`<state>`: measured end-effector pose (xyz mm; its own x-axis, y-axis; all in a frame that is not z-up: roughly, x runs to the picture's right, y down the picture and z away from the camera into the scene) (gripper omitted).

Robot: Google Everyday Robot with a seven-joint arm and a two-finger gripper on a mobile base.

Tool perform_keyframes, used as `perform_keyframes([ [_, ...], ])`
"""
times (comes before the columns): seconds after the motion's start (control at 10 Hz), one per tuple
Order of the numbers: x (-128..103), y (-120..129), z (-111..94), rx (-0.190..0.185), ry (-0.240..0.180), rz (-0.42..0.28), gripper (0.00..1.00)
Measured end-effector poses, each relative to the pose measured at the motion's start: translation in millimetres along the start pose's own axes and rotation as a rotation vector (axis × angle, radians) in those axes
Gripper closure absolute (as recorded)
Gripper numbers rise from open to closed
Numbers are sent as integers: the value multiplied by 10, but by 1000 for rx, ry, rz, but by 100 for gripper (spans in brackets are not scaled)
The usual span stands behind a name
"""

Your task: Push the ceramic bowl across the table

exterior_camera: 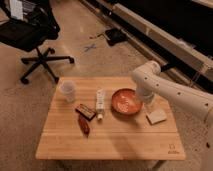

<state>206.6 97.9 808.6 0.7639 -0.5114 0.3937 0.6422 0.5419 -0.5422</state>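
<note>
Orange-red ceramic bowl [126,101] on table [110,141] | gripper [149,106] just beside it

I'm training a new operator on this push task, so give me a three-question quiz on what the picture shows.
1. True or false: the ceramic bowl lies upside down on the table.
2. In the camera view, on which side of the bowl is the gripper? A) left B) right C) front
3. Fill in: the translucent cup stands near the table's far-____ corner as seen in the view.

Key: 1 false, it sits open side up. 2 B, right of the bowl, close by its rim. 3 left.
</note>
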Motion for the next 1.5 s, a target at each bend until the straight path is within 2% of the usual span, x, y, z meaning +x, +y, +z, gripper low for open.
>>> perform_keyframes([
  [0.2,-64,-100,20,30,-78,-18,35],
  [0.4,-162,-211,14,74,-134,-41,35],
  [0.6,-259,-318,-1,129,-157,-57,35],
  [0.7,-331,-382,-4,169,-158,-67,35],
  [1.0,-482,-526,25,256,-156,-84,35],
  [1.5,-636,-877,88,309,-145,-160,35],
])
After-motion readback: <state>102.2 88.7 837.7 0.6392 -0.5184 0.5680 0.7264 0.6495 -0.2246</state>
